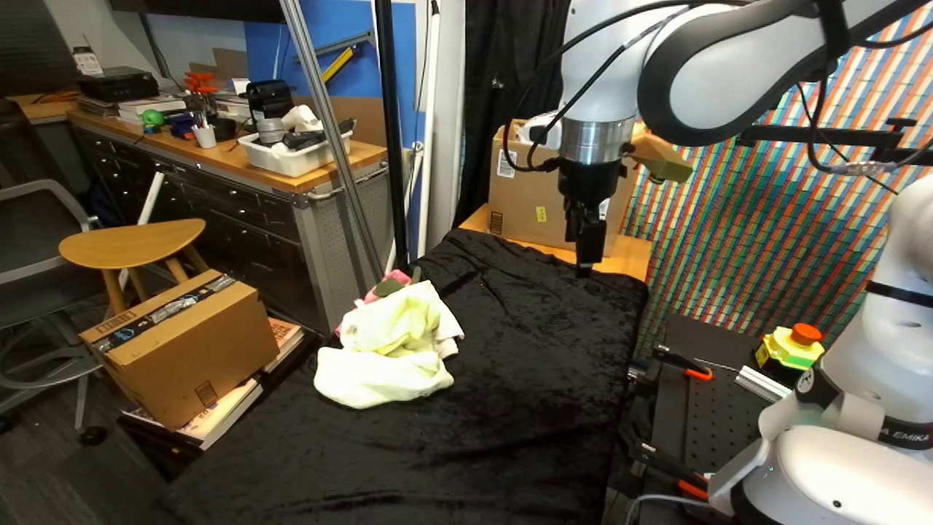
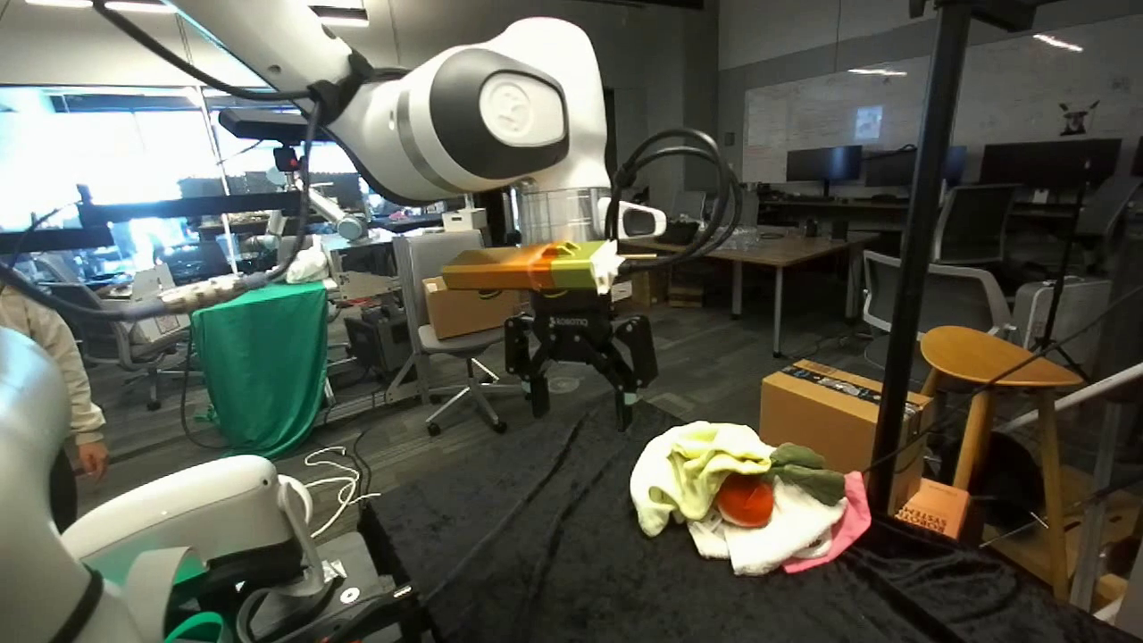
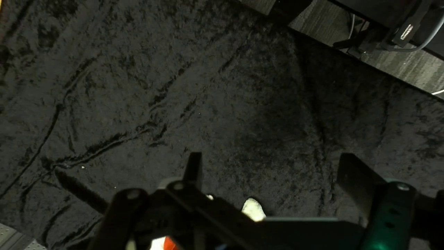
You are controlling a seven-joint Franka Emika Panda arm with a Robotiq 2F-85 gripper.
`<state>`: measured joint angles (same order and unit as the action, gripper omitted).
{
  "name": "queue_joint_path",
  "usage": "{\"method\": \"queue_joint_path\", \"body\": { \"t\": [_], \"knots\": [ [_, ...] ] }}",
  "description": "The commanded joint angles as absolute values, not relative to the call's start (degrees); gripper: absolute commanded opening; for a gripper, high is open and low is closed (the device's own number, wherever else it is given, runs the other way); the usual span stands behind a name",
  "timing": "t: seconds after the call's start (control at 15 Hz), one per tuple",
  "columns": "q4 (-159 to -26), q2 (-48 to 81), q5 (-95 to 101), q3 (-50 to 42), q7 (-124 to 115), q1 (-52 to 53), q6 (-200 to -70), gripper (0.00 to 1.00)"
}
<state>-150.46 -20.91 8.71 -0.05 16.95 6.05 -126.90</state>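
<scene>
The wrist view is showing you the gripper (image 3: pixel 269 166) with its two fingers (image 3: pixel 193 170) standing wide apart, nothing held between them, and the black cover (image 3: pixel 225 114) stretching beyond. The gripper is hanging over that cover, apparently without touching it, and the loose cloths are lying well apart from it: in an exterior view, to its right, you are seeing a yellow cloth (image 2: pixel 701 455), a white cloth (image 2: pixel 795 527), a dark green cloth (image 2: pixel 811 471) and a pink cloth (image 2: pixel 855 515), with a round red thing (image 2: pixel 744 500) nestling among them. As matters are standing, you are gripping and lifting nothing, and the cloths are lying bunched and overlapping. In an exterior view where they are lying to the left, the yellow cloth is covering most of the others and the red thing is not showing; there the gripper is facing side-on, so its opening is not reading clearly. In the wrist view its own parts are hiding much of the near edge, leaving you a pale patch (image 3: pixel 253 209) and a scrap of red (image 3: pixel 170 244). An orange and green block (image 2: pixel 527 268) is masking part of the arm (image 2: pixel 585 98), and you are getting too little detail to tell what the red thing is.
</scene>
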Motion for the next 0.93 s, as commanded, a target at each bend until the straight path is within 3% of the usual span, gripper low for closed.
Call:
{"method": "queue_joint_path", "body": {
  "t": [0.0, 0.33, 0.87],
  "knots": [
    [-156.95, -32.37, 6.46, -1.98, 19.94, 5.93, -128.14, 1.0],
    [-160.05, -40.27, 6.3, -4.69, 21.13, 5.94, -127.3, 1.0],
    [-157.83, -37.68, 7.34, -4.37, 19.72, 5.66, -126.65, 1.0]
  ]
}}
